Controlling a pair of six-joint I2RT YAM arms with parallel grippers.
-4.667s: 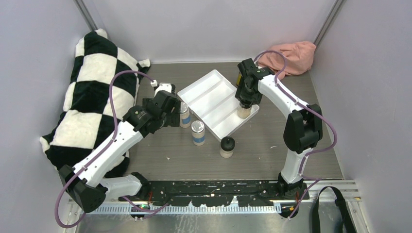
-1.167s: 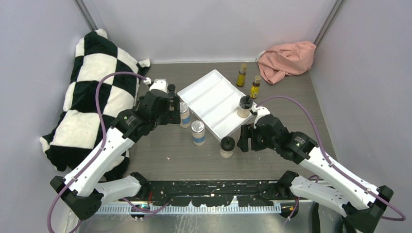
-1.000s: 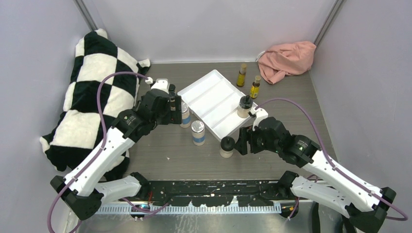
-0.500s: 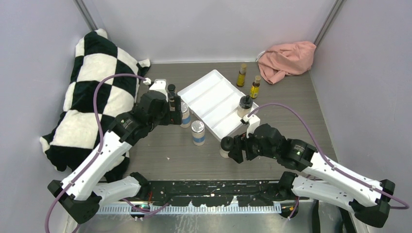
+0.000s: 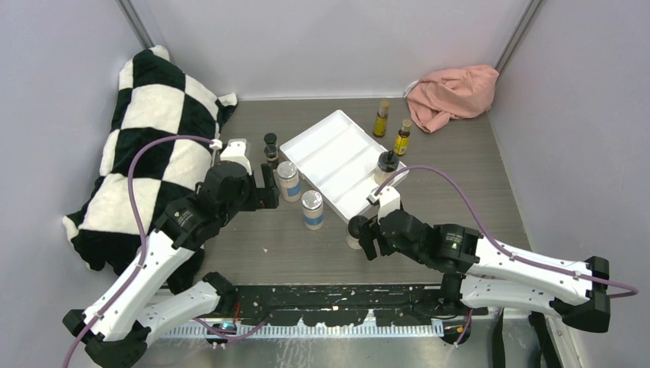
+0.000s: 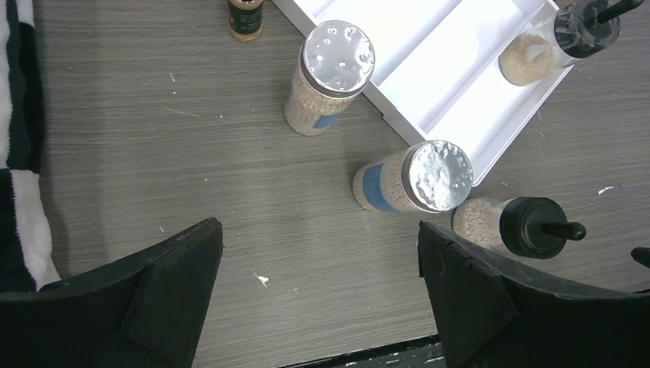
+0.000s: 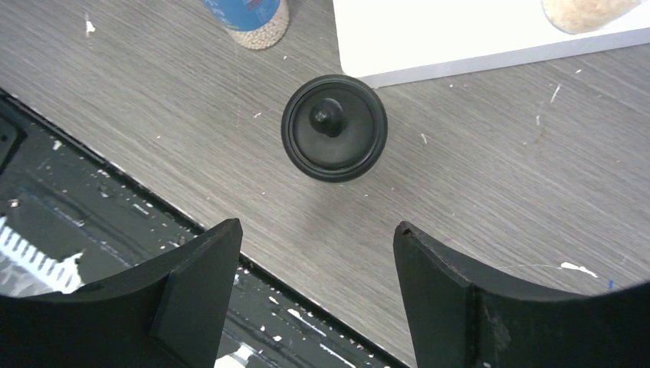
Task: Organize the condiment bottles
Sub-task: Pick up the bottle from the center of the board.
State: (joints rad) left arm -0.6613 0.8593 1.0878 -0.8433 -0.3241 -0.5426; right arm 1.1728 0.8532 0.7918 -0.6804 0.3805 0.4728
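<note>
A tan black-capped jar [image 5: 357,228] stands on the table just off the white tray's [image 5: 329,149] near corner. My right gripper [image 5: 367,239] is open and empty right beside it; in the right wrist view [image 7: 318,268] the jar's cap [image 7: 333,127] lies just ahead of the open jaws. A second tan jar [image 5: 385,169] stands in the tray. Two silver-lidded blue-labelled jars [image 5: 287,180] [image 5: 312,209] stand left of the tray. My left gripper [image 5: 269,192] is open and empty, left of them [image 6: 318,307]. Two amber bottles [image 5: 381,119] [image 5: 402,136] stand behind the tray. A tiny dark bottle [image 5: 270,144] stands by its left corner.
A black-and-white checked cushion [image 5: 149,146] fills the left side. A pink cloth [image 5: 454,90] lies at the back right corner. Grey walls close in on three sides. The black base rail [image 7: 92,222] runs along the table's near edge.
My right gripper has moved left and nearer, from the tray's corner to beside the tan jar on the table. My left gripper has barely moved beside the silver-lidded jar, which stays standing.
</note>
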